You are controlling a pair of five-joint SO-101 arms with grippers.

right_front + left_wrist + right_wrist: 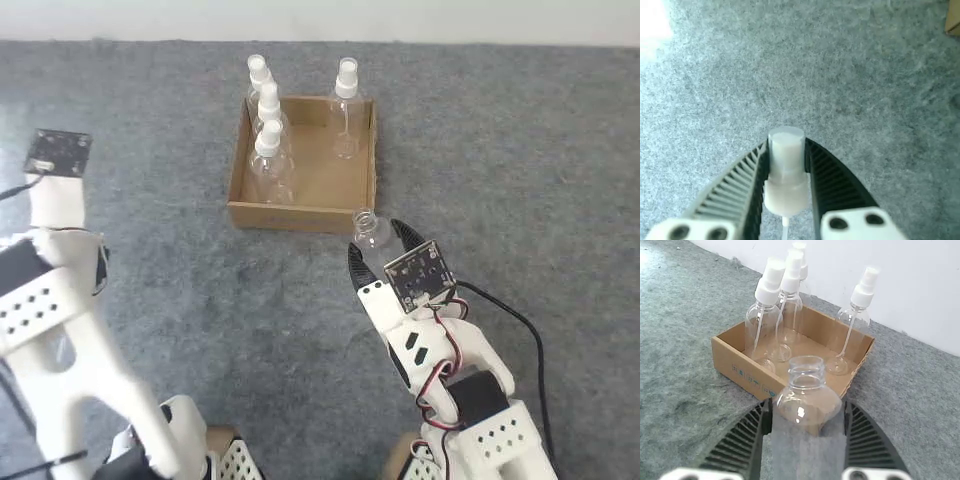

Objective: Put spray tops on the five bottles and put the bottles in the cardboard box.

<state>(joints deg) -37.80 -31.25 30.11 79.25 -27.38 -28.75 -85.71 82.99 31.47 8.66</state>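
Note:
An uncapped clear bottle (367, 228) (807, 390) is held above the grey carpet just in front of the cardboard box (300, 215) (740, 367). My right gripper (375, 238) (807, 407) is shut on it, one finger on each side of its body. My left gripper (786, 145) is shut on a white spray top (786, 170), held above bare carpet with its thin tube hanging down. The left arm (57, 152) is at the far left of the table. Several capped bottles stand upright in the box: three along its left wall (268, 140) and one at the back right (346, 110).
Grey carpet (500, 160) covers the whole table. There is open floor inside the box between the left row and the right bottle (320, 170). A black cable (520, 320) trails behind the right arm.

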